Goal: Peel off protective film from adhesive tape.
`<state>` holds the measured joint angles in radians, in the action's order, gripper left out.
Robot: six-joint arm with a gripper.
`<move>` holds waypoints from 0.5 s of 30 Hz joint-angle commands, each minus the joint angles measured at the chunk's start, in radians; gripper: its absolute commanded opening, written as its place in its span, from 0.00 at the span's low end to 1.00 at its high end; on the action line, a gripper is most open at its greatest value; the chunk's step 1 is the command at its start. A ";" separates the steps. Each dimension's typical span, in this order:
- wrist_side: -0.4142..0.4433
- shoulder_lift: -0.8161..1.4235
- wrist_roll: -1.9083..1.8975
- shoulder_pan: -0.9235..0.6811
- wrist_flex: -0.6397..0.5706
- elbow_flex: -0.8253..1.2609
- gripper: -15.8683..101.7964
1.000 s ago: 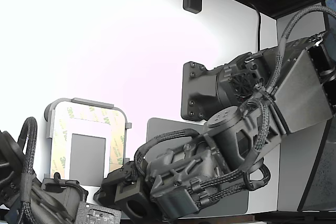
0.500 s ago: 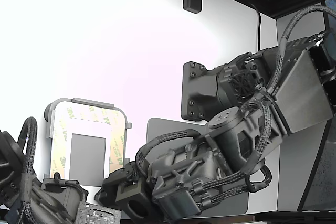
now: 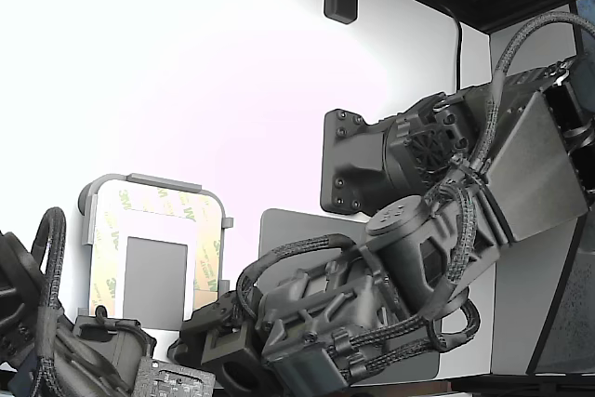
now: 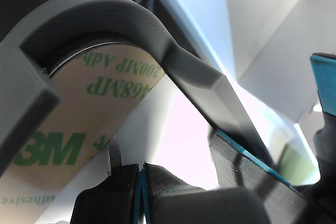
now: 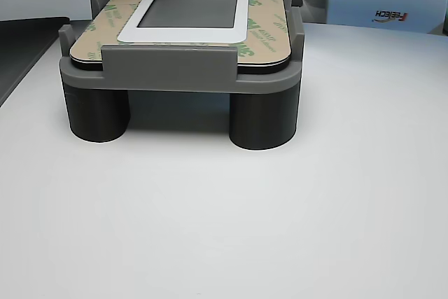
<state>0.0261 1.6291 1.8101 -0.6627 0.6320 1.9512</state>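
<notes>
The adhesive tape [image 3: 206, 250] frames a white panel with a grey centre [image 3: 155, 282], held in a grey fixture [image 3: 88, 200] at the exterior view's lower left. It also shows in the other view [image 5: 262, 33]. In the wrist view, the tan protective film [image 4: 89, 114] with a green 3M mark lies at a rounded fixture corner [image 4: 105, 14]. My gripper [image 4: 140, 192] sits just beside the film's edge. Its black fingertips [image 4: 168, 179] are pressed together on thin teal pads, with no film seen between them. In the exterior view the arm's wrist [image 3: 316, 323] hides the fingers.
A second arm [image 3: 56, 341] lies at the exterior view's bottom left. A large plain grey mat [image 3: 279, 230] lies under my arm. Another black, teal-edged finger [image 4: 247, 166] stands close by in the wrist view. A box [image 5: 381, 8] stands behind the fixture.
My arm has sunk a little and shifted slightly towards the exterior view's lower left. The panel and fixture have not moved.
</notes>
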 commanded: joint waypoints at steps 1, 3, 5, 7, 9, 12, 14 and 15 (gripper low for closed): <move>0.000 0.018 0.003 0.009 -0.002 -0.034 0.09; 0.002 0.014 0.005 0.009 0.006 -0.041 0.09; 0.002 0.011 0.008 0.009 0.008 -0.046 0.09; 0.003 0.008 0.009 0.009 0.015 -0.052 0.09; 0.005 0.006 0.012 0.009 0.020 -0.057 0.09; 0.009 0.006 0.012 0.009 0.028 -0.060 0.10; 0.009 0.008 0.012 0.009 0.028 -0.060 0.10; 0.009 0.008 0.012 0.009 0.026 -0.060 0.10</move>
<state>0.0337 1.6183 1.8208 -0.6627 0.6627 1.9205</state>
